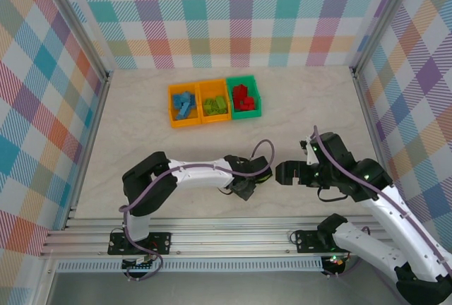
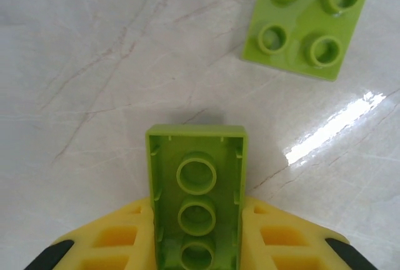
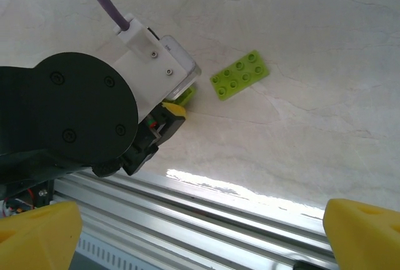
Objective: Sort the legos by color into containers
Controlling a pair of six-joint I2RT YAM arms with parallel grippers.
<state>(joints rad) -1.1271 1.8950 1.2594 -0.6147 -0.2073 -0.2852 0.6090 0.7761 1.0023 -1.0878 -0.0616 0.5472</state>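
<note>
Marbled pale counter [image 1: 141, 118] boxed in by plaid walls [image 1: 42, 107], with the left arm [image 1: 191, 174] and right arm [image 1: 367, 192] meeting near the front rail [image 1: 226, 229].

From the left, bare counter runs open to the wall's foot. At the back, an orange bin [image 1: 170, 107] holds blue legos [image 1: 185, 104], the next orange bin [image 1: 200, 107] lime legos [image 1: 215, 104], and the green bin [image 1: 258, 100] red legos [image 1: 244, 97]. Nearer, the left jaws are clamped on a lime brick [image 2: 197, 189], its hollow underside showing. A second lime brick [image 2: 309, 20] lies studs-up just beside it. The right jaws gape wide, holding nothing, with free counter beyond.
</note>
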